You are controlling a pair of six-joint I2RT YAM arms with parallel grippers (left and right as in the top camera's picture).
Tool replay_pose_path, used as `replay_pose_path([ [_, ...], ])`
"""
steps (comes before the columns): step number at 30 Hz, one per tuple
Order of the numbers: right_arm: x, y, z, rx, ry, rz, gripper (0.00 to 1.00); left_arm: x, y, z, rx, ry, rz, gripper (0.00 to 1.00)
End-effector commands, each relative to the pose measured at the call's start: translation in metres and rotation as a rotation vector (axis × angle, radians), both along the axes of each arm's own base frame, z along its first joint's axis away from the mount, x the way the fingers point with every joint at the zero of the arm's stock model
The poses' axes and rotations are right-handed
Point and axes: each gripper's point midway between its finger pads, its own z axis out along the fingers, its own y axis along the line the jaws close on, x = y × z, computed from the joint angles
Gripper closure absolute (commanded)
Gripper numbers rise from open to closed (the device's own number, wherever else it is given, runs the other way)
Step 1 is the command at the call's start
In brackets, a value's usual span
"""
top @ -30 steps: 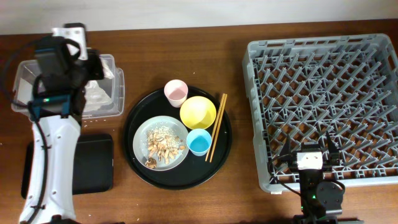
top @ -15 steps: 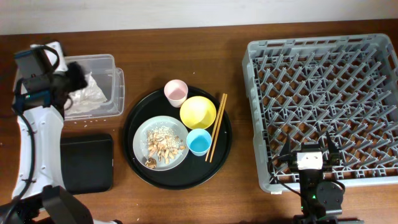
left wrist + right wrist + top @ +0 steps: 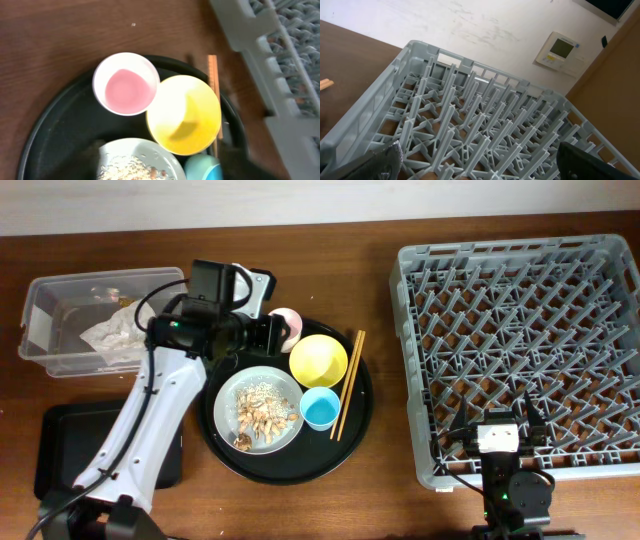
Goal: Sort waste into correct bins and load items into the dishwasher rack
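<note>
My left gripper [image 3: 272, 335] hangs open and empty over the upper left of the round tray, beside the pink cup [image 3: 291, 320]. In the left wrist view its dark fingertips [image 3: 89, 156] straddle the grey plate [image 3: 150, 152] and the blue cup [image 3: 202, 169]; the pink cup [image 3: 126, 84] and yellow bowl [image 3: 184, 114] lie ahead. Food scraps [image 3: 262, 415] sit on the grey plate [image 3: 232, 392]. Chopsticks [image 3: 348, 385] lie right of the yellow bowl [image 3: 318, 360]. A white wrapper [image 3: 112, 332] lies in the clear tub [image 3: 60, 290]. My right gripper [image 3: 485, 165] stands open over the dishwasher rack [image 3: 520, 340].
The large round black tray [image 3: 355, 430] carries the cups, bowl, plate and chopsticks. The shallow black tray [image 3: 60, 450] lies at the front left, partly under my left arm. The rack's near wall [image 3: 250, 35] stands close to the right of the round tray.
My left arm swung right from the clear tub to above the round tray, and its gripper opened. The white wrapper stays in the tub. The right arm has not moved.
</note>
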Motion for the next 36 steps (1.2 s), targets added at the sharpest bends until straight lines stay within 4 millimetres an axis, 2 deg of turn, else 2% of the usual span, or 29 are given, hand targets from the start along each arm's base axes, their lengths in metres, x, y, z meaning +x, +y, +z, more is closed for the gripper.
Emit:
replay_pose_path([
  [1,0.0,-0.003,-0.003,0.004,0.003,-0.017,0.01,0.002,0.006,0.008,0.084,-0.053,0.029,0.01],
  [4,0.0,-0.003,-0.003,0.004,0.003,-0.017,0.01,0.002,0.006,0.008,0.088,-0.054,0.031,0.01],
  [6,0.0,-0.003,-0.003,0.004,0.003,-0.017,0.01,0.015,0.05,0.007,0.262,-0.097,0.21,0.01],
  [8,-0.001,-0.003,-0.003,0.004,0.003,-0.017,0.01,0.019,0.099,0.009,0.35,-0.097,0.431,0.01],
  [11,0.0,-0.003,-0.003,0.004,0.003,-0.017,0.01,0.012,0.16,0.003,0.329,-0.021,0.652,0.01],
  [14,0.0,-0.003,-0.003,0.004,0.003,-0.017,0.01,-0.004,0.217,-0.003,0.307,0.054,0.845,0.01],
  [16,-0.001,-0.003,-0.003,0.004,0.003,-0.017,0.01,-0.006,0.228,-0.003,0.307,0.058,0.873,0.01],
  [24,0.0,0.0,-0.003,0.01,0.002,-0.001,0.01,-0.006,0.228,-0.003,0.307,0.059,0.875,0.01],
  [26,0.0,0.046,0.001,0.034,-0.012,0.269,0.01,-0.006,0.228,-0.003,0.307,0.059,0.875,0.01],
  [27,-0.008,0.08,0.002,0.045,-0.011,0.469,0.01,-0.006,0.228,-0.003,0.307,0.059,0.875,0.01],
  [28,-0.028,0.121,0.007,0.051,-0.028,0.737,0.01,-0.006,0.228,-0.003,0.307,0.059,0.875,0.01],
  [30,-0.071,0.163,0.034,-0.012,-0.155,1.088,0.01,-0.006,0.228,-0.003,0.307,0.059,0.875,0.01],
  [31,-0.093,0.174,0.051,-0.088,-0.257,1.212,0.01,-0.006,0.228,-0.003,0.307,0.059,0.875,0.01],
  [32,-0.102,0.177,0.063,-0.131,-0.325,1.245,0.01,-0.006,0.228,-0.003,0.307,0.059,0.875,0.01],
  [34,-0.107,0.175,0.083,-0.078,-0.375,1.241,0.01,-0.006,0.228,-0.003,0.307,0.059,0.875,0.01],
  [36,-0.101,0.166,0.104,0.082,-0.392,1.167,0.01,-0.006,0.228,-0.003,0.307,0.059,0.875,0.01],
])
